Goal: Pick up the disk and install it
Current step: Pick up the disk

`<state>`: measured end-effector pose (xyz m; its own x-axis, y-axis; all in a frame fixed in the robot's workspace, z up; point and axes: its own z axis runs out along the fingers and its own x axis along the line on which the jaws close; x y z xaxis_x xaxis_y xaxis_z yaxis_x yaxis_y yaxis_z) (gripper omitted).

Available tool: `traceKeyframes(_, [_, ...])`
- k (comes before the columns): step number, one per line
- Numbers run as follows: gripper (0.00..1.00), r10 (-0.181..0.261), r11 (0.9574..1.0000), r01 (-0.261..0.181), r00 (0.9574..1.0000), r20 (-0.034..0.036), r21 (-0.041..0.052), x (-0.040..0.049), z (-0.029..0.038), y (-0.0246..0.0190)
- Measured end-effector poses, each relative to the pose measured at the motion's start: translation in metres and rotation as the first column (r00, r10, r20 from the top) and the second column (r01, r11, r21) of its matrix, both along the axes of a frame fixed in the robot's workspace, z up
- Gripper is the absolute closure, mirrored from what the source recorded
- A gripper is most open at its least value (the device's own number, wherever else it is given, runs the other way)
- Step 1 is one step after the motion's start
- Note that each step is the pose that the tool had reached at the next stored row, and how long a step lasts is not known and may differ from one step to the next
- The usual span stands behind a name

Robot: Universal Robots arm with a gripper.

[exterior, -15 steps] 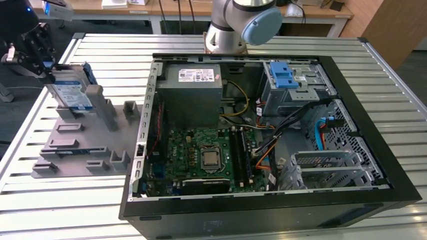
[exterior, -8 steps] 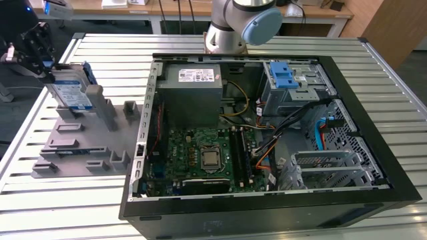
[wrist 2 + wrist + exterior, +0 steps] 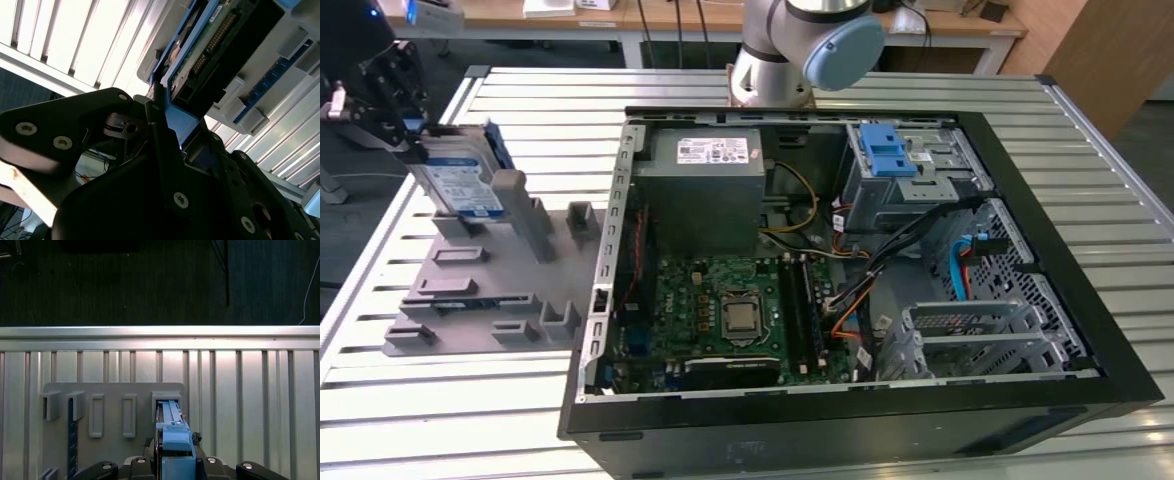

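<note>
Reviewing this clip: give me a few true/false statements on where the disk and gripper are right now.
1. The disk stands on edge at the grey holder, outside the computer case. True.
2. The disk sits in the drive cage. False: it is at the holder, on the exterior view's left of the case.
3. The gripper is closed on the disk's blue carrier. True.
4. The case is closed. False: it is open, with the motherboard exposed.
</note>
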<state>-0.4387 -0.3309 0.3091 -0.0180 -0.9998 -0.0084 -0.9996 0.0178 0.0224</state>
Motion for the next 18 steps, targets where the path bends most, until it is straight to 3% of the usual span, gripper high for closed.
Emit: traceKeyframes(18, [0.63, 0.000, 1.0000, 0.000, 1.0000, 0.0000, 0.0000, 0.0000, 0.0070, 0.0000])
